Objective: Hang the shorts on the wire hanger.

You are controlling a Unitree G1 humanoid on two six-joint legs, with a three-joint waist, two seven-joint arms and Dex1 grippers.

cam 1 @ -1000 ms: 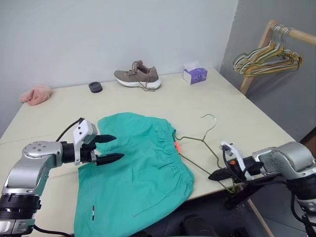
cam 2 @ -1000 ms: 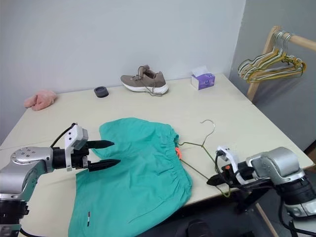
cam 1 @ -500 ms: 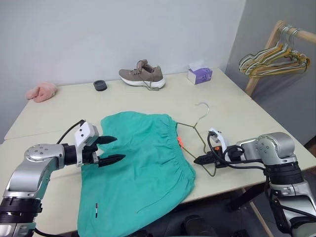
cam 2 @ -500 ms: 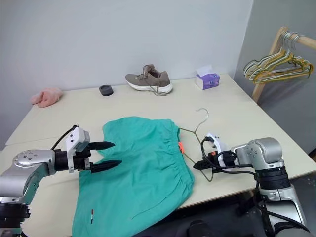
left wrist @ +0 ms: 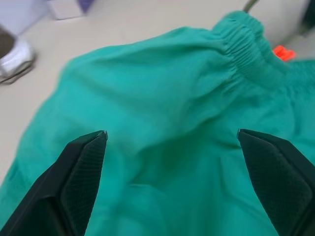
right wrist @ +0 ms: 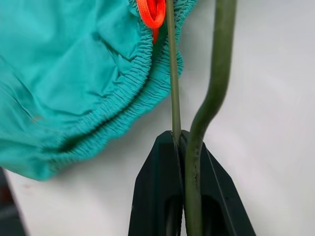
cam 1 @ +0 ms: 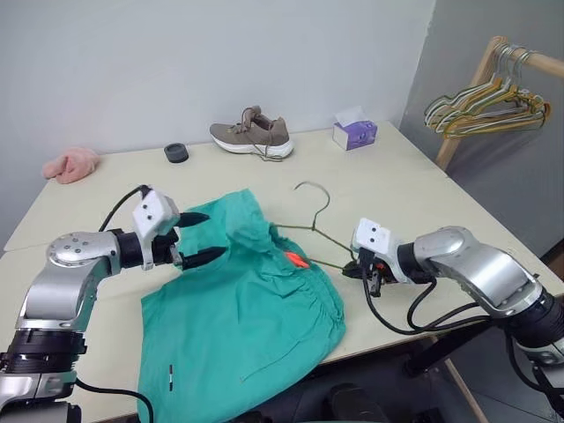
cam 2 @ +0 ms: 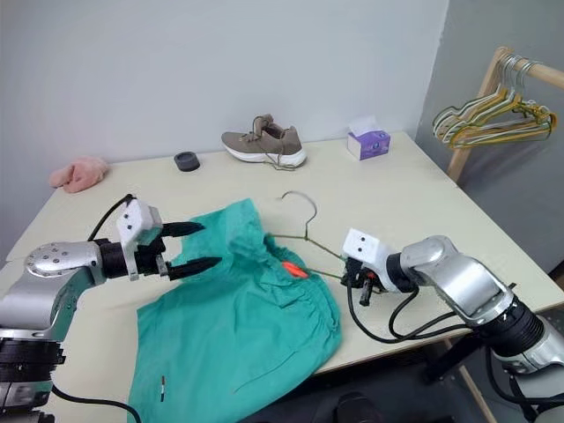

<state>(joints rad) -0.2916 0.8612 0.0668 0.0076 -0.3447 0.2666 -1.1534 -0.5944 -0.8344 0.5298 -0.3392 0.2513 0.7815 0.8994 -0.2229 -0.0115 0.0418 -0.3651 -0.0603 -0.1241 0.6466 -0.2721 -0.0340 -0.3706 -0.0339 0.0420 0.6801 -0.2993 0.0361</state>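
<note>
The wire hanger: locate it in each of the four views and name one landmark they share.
Left eye view: wire hanger mid-table, hook up, beside the shorts.
Right eye view: centre, one end in the right pincer.
Left wrist view: can't make it out with certainty.
Right wrist view: two wires rising from the shut fingers.
Shared landmark: the orange drawstring tip.

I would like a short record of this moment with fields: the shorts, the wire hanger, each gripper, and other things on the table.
shorts: teal shorts lie on the table, waistband lifted where the hanger enters
wire hanger: wire hanger partly inside the waistband, hook up and free
left gripper: left gripper open, over the edge of the shorts, holding nothing
right gripper: right gripper shut on the hanger's corner
other things: shoe, tissue box, pink cloth, small black object
</note>
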